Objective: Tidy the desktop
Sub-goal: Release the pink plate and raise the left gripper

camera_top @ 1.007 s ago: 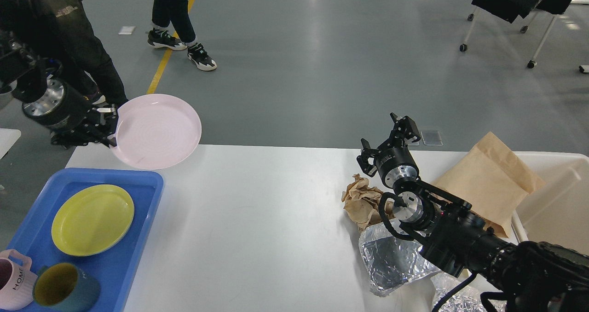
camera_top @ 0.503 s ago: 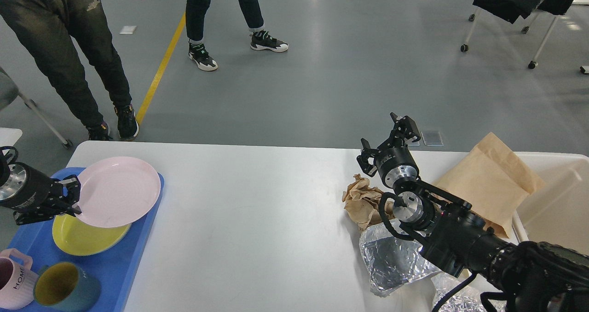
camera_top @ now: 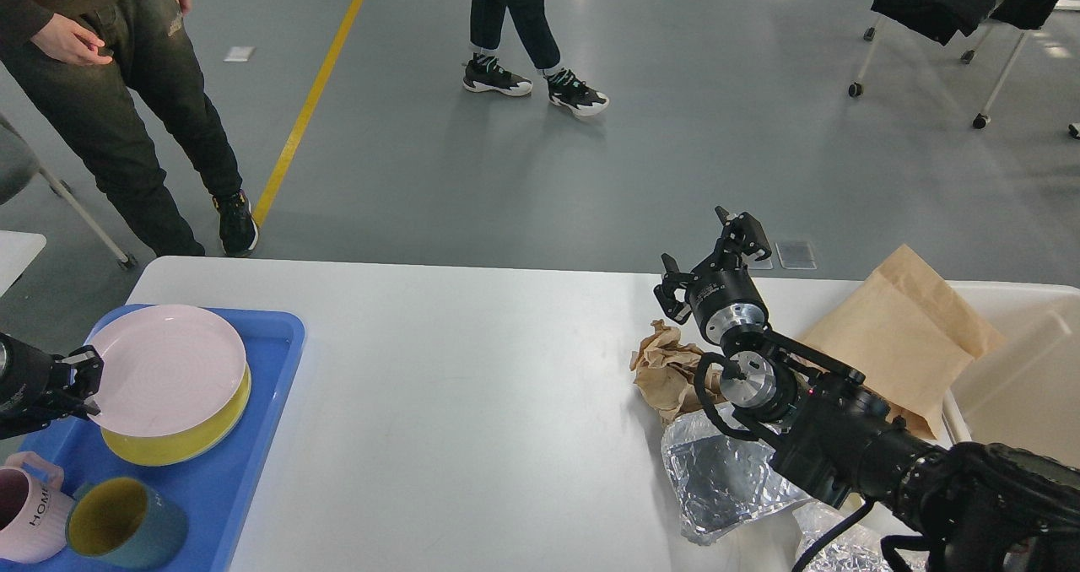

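The white desktop (camera_top: 456, 403) fills the middle of the head view. A blue tray (camera_top: 253, 437) lies at its left end. In the tray lies a yellow plate, with a pink plate (camera_top: 164, 369) held above it. My left gripper (camera_top: 86, 383) is at the pink plate's left rim, its fingers closed on the rim. My right gripper (camera_top: 710, 247) is open and empty, held above the desktop's far right part, just beyond a crumpled brown paper (camera_top: 662, 369).
A pink mug (camera_top: 29, 513) and a teal mug (camera_top: 122, 526) stand in the tray's near end. Crumpled foil (camera_top: 717, 471), a brown paper bag (camera_top: 903, 344) and a cream-white bin (camera_top: 1029, 369) are at the right. People stand beyond the far edge.
My left gripper carried the pink plate down and left, from above the desktop's far left corner to above the yellow plate in the tray. My right arm has not moved. The people have walked.
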`<action>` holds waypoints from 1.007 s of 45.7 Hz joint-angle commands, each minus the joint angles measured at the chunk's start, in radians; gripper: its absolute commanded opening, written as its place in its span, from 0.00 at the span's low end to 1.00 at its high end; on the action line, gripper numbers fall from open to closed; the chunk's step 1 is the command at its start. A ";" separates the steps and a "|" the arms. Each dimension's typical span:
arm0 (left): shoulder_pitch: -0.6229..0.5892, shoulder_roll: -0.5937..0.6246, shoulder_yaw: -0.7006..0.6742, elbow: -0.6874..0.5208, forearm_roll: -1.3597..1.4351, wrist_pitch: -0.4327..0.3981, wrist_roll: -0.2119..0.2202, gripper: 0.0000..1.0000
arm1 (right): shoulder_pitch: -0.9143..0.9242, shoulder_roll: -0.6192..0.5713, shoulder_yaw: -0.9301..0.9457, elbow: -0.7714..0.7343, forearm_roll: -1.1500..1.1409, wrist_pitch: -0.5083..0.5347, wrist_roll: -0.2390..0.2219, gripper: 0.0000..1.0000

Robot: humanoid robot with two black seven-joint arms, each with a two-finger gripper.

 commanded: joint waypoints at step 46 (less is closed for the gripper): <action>0.028 -0.011 -0.068 0.011 0.002 0.098 -0.015 0.92 | 0.000 0.000 0.000 0.000 0.000 0.000 0.000 1.00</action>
